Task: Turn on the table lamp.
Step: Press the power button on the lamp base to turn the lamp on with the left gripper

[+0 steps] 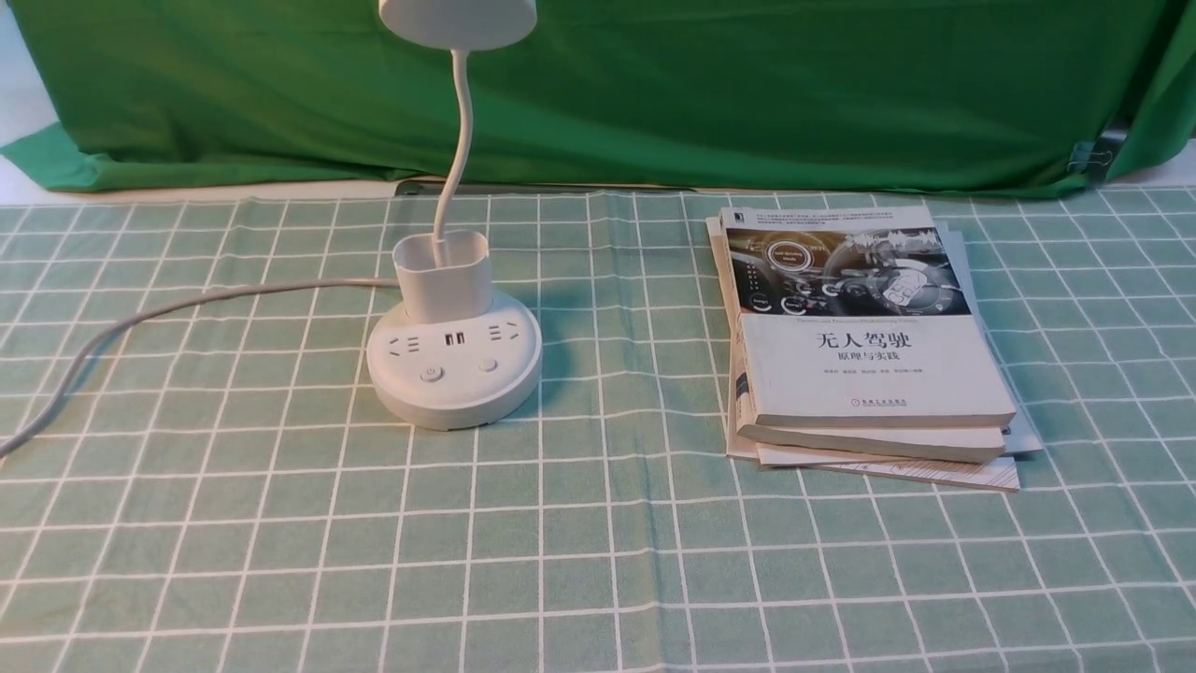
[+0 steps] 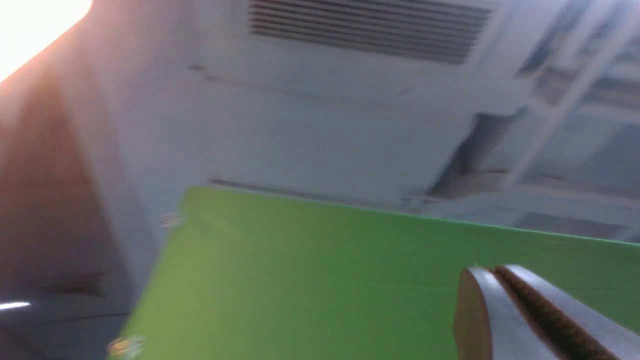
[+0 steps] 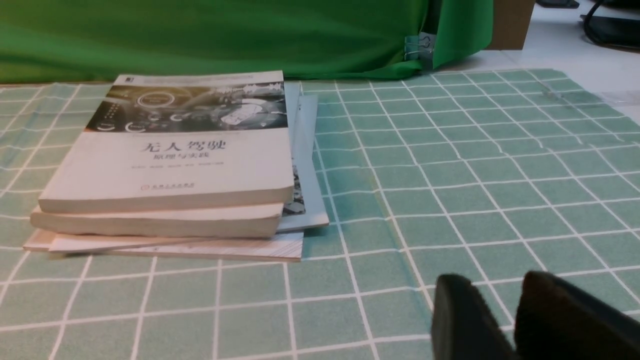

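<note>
Although slender-necked, a round-based plastic lamp [image 1: 454, 360].

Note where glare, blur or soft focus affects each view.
Left wrist view: blown-out white glare in one corner, the vent and background smeared soft, the left gripper soft too; right wrist view: the right gripper dark and out of focus, the book stack clearer; front view: lamp base and book title sharp, no strong glare.
</note>
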You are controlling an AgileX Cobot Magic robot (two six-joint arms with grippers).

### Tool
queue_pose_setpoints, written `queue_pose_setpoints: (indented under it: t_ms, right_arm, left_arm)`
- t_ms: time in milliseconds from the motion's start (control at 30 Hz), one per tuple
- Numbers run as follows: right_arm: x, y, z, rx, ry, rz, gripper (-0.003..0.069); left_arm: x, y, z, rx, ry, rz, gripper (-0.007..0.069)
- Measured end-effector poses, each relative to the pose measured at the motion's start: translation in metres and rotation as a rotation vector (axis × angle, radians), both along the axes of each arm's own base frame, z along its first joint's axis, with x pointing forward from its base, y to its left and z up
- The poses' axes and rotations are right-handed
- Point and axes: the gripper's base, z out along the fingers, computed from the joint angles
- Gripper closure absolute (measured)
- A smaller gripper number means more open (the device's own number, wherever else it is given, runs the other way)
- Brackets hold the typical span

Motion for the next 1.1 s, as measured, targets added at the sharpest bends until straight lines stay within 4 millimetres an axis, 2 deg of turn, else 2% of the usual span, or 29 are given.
queue_pose_setpoints:
  t_ms: [33, 67, 100, 200, 267, 367, 400, 467, 567, 700, 733, 800, 833, 867, 900, 967, 1000, 1100]
  right_arm:
    - [0.000, 0.000, 0.000, 0.000, 0.000, 0.000, 0.0421]
    - [0.000, 0.000, 0.000, 0.000, 0.000, 0.000, 0.0421]
    - [0.000, 0.000, 0.000, 0.000, 0.000, 0.000, 0.0421]
    - [0.000, 0.000, 0.000, 0.000, 0.000, 0.000, 0.0421]
    - [0.000, 0.000, 0.000, 0.000, 0.000, 0.000, 0.0421]
    - [0.000, 0.000, 0.000, 0.000, 0.000, 0.000, 0.0421]
    - [0.000, 0.000, 0.000, 0.000, 0.000, 0.000, 0.0421]
    - [0.000, 0.000, 0.000, 0.000, 0.000, 0.000, 0.0421]
    - [0.000, 0.000, 0.000, 0.000, 0.000, 0.000, 0.0421]
    - [0.000, 0.000, 0.000, 0.000, 0.000, 0.000, 0.0420]
    - [0.000, 0.000, 0.000, 0.000, 0.000, 0.000, 0.0420]
    - [0.000, 0.000, 0.000, 0.000, 0.000, 0.000, 0.0419]
    - [0.000, 0.000, 0.000, 0.000, 0.000, 0.000, 0.0419]
    - [0.000, 0.000, 0.000, 0.000, 0.000, 0.000, 0.0419]
    - [0.000, 0.000, 0.000, 0.000, 0.000, 0.000, 0.0419]
    - [0.000, 0.000, 0.000, 0.000, 0.000, 0.000, 0.0419]
    - [0.000, 0.000, 0.000, 0.000, 0.000, 0.000, 0.0419]
    - [0.000, 0.000, 0.000, 0.000, 0.000, 0.000, 0.0419]
  left_arm:
    - [0.000, -0.002, 0.008, 0.016, 0.046, -0.006, 0.0603]
    - [-0.004, -0.002, 0.028, 0.027, 0.109, 0.000, 0.0603]
    - [-0.003, -0.001, 0.039, 0.023, 0.194, 0.013, 0.0603]
    - [0.017, 0.006, 0.052, 0.003, 0.523, 0.096, 0.0603]
    - [0.037, 0.011, 0.043, 0.004, 0.763, 0.148, 0.0603]
    - [0.072, 0.014, 0.015, -0.035, 1.092, 0.157, 0.0603]
    - [0.072, 0.014, 0.014, -0.039, 1.101, 0.154, 0.0603]
    - [0.100, 0.011, -0.011, -0.141, 1.324, 0.069, 0.0603]
    - [0.130, 0.000, -0.033, -0.195, 1.513, -0.075, 0.0603]
    - [0.159, -0.022, -0.048, -0.174, 1.640, -0.356, 0.0603]
    - [0.171, -0.031, -0.051, -0.148, 1.667, -0.478, 0.0603]
    - [0.188, -0.040, -0.051, -0.123, 1.685, -0.616, 0.0603]
    - [0.192, -0.042, -0.051, -0.112, 1.690, -0.628, 0.0603]
    - [0.209, -0.050, -0.050, -0.089, 1.711, -0.712, 0.0606]
    - [0.211, -0.050, -0.050, -0.087, 1.714, -0.714, 0.0607]
    - [0.238, -0.069, -0.049, 0.019, 1.770, -0.725, 0.0626]
    - [0.239, -0.070, -0.051, 0.037, 1.782, -0.721, 0.0626]
    - [0.267, -0.099, -0.058, 0.204, 1.914, -0.610, 0.0629]
